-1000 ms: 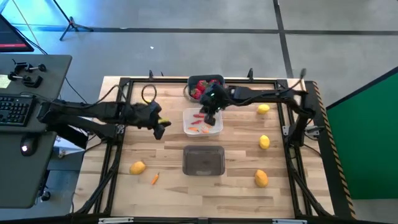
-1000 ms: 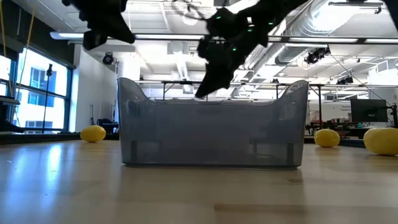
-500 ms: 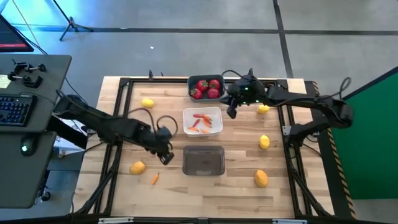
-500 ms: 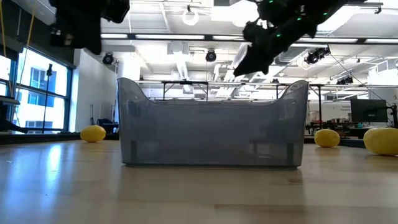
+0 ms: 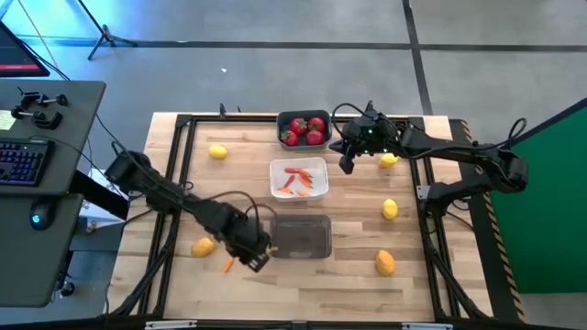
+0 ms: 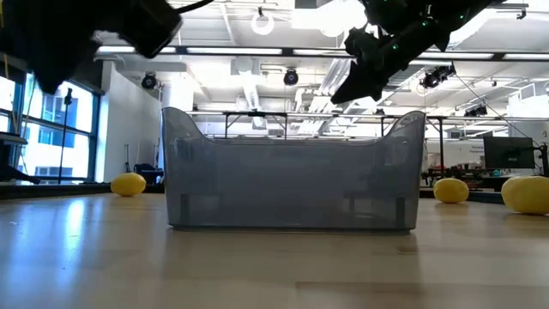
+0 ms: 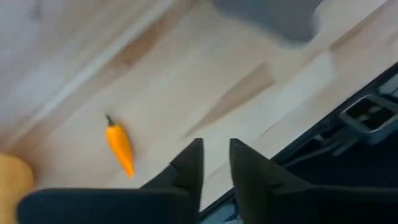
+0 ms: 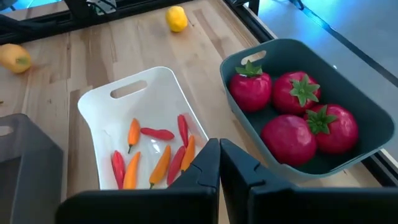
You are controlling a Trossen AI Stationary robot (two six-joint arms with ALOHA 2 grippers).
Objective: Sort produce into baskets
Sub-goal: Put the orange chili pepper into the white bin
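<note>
The dark blue-grey basket [image 5: 304, 129] holds four red strawberries [image 8: 292, 112]. The white basket [image 5: 299, 178] holds several thin orange and red chili peppers [image 8: 158, 155]. The translucent dark grey basket [image 5: 300, 236] stands nearer. My right gripper [image 5: 347, 165] is shut and empty, in the air just right of the white and blue-grey baskets. My left gripper [image 5: 258, 258] is low over the table left of the grey basket, its fingers [image 7: 189, 165] a narrow gap apart and empty. One orange chili pepper lies on the wood beside it, and shows in the high view [image 5: 228, 264] too.
Lemons lie on the table at the far left [image 5: 217, 151], the near left [image 5: 203, 246], by my right gripper [image 5: 389, 159], the middle right [image 5: 390, 209] and the near right [image 5: 385, 264]. A black frame rail [image 5: 174, 183] runs around the table.
My left gripper has gone from beside the white basket's left side toward the table's near edge and somewhat right, down to the loose chili pepper left of the grey basket. My right gripper has gone from above the white basket toward the table's right edge, clear of it.
</note>
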